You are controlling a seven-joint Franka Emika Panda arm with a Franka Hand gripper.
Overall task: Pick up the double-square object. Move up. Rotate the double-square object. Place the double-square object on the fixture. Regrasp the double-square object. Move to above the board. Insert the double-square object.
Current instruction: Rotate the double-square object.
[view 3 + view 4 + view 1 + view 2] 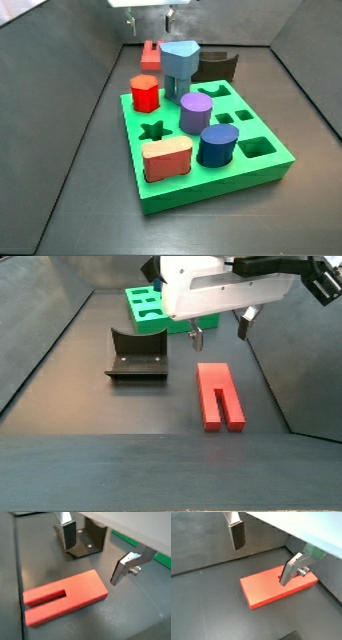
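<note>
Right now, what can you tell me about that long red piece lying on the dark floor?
The long red double-square object lies flat on the dark floor, apart from the green board and beside the dark L-shaped fixture. It looks like matte plastic, with a slot running in from one end. The open gripper hovers over it; both silver fingers are well above it, not touching it.

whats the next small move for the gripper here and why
Probably straight down. The gripper hangs open above the double-square object, which lies flat on the floor, ungrasped. In a wrist view the fingers stand spread, one in front of the red piece and the other off to the side, with nothing between them. Lowering until the pads flank it would set up the pick. The fixture stands apart beside it.
</note>
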